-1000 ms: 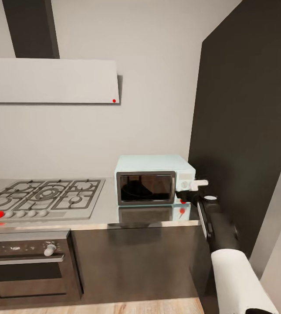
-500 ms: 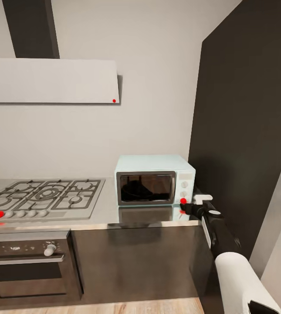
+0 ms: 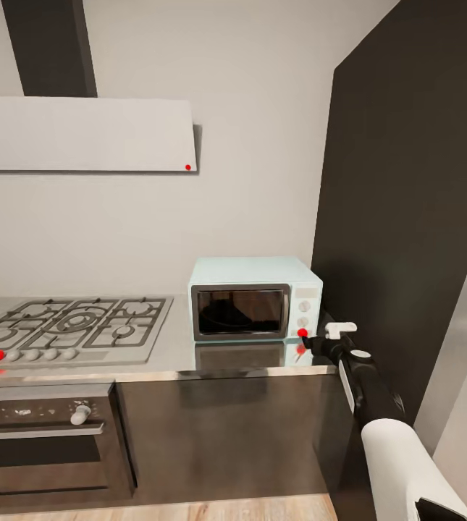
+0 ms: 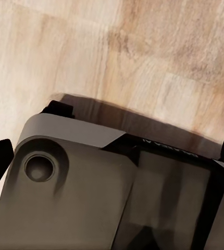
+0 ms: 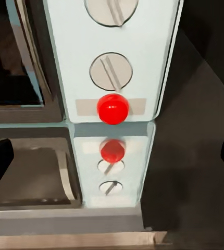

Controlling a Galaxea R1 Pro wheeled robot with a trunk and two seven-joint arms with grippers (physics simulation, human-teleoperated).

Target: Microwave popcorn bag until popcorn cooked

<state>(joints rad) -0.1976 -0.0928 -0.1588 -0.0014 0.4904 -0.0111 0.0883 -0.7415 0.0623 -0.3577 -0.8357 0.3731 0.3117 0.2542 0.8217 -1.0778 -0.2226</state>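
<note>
Grey walls and a tall dark cabinet [image 3: 407, 217] framed the kitchen, with the steel countertop [image 3: 175, 362] running under a gas hob [image 3: 74, 325] and a built-in oven [image 3: 45, 441] below. At the counter's far end stood the microwave [image 3: 255, 297], door closed, with a dark shape behind the glass that may have been the popcorn bag; I could not tell. Its red light [image 5: 112, 108] glowed on the side panel under the lower knob [image 5: 110, 71]. The right gripper [image 3: 313, 341] hovered just before that panel, fingers apart. Whether the left gripper was parted I could not tell. Heating seemed in hand; next called for waiting, then opening the door.
</note>
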